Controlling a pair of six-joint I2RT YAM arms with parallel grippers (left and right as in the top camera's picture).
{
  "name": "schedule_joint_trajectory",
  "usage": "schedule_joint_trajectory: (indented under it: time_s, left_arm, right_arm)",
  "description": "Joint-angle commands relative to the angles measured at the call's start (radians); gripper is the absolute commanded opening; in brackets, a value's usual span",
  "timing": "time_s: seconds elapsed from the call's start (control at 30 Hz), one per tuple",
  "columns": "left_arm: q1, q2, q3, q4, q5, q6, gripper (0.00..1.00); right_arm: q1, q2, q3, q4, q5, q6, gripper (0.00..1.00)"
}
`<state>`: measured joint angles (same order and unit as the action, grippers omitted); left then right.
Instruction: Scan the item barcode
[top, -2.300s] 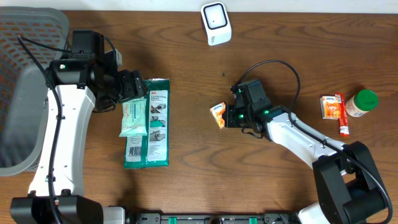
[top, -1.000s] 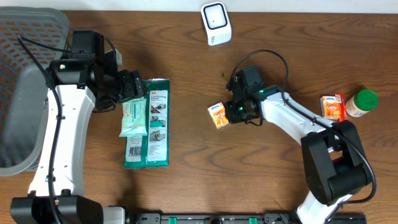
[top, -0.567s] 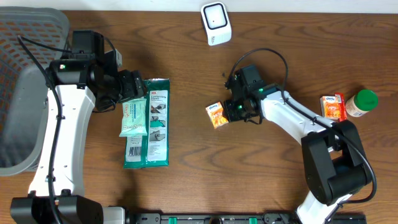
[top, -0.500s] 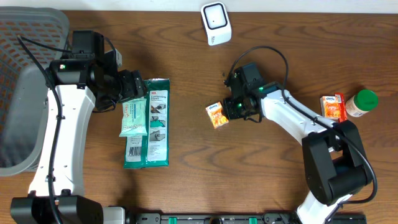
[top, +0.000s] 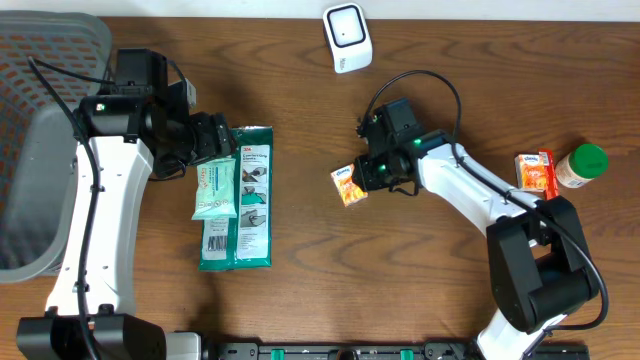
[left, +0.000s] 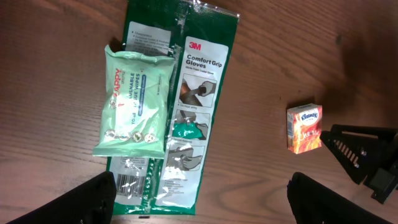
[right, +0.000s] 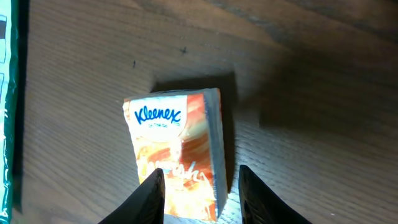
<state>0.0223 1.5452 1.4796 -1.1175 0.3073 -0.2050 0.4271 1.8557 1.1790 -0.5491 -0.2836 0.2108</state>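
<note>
The Kleenex pack (top: 349, 185) is lying on the table (top: 300, 310), just at 9 o'clock of the right gripper (top: 366, 181), long axis running 12 to 6. That nearer gripper is hovering narrowly parted, holding nothing.

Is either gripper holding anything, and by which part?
Nothing is held. Right gripper open by the tissue pack lying on the table; left gripper open, empty.
</note>
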Motion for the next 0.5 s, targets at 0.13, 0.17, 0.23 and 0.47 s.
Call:
schedule_joint_trajectory:
  time_s: [0.13, 0.17, 0.23, 0.47]
  left_arm:
    - [-0.002, 0.003, -0.002, 0.000, -0.014, 0.013, 0.89]
    - [-0.002, 0.003, -0.002, 0.000, -0.014, 0.013, 0.89]
    - [-0.002, 0.003, -0.002, 0.000, -0.014, 0.013, 0.89]
    - [-0.002, 0.003, -0.002, 0.000, -0.014, 0.013, 0.89]
  right_arm:
    - [0.007, -0.021, -0.018, 0.000, 0.063, -0.010, 0.32]
    - [0.007, -0.021, -0.018, 0.000, 0.063, -0.010, 0.32]
    - [0.007, -0.021, -0.019, 0.002, 0.063, -0.010, 0.32]
    - [0.007, -0.021, -0.031, 0.010, 0.061, -0.006, 0.32]
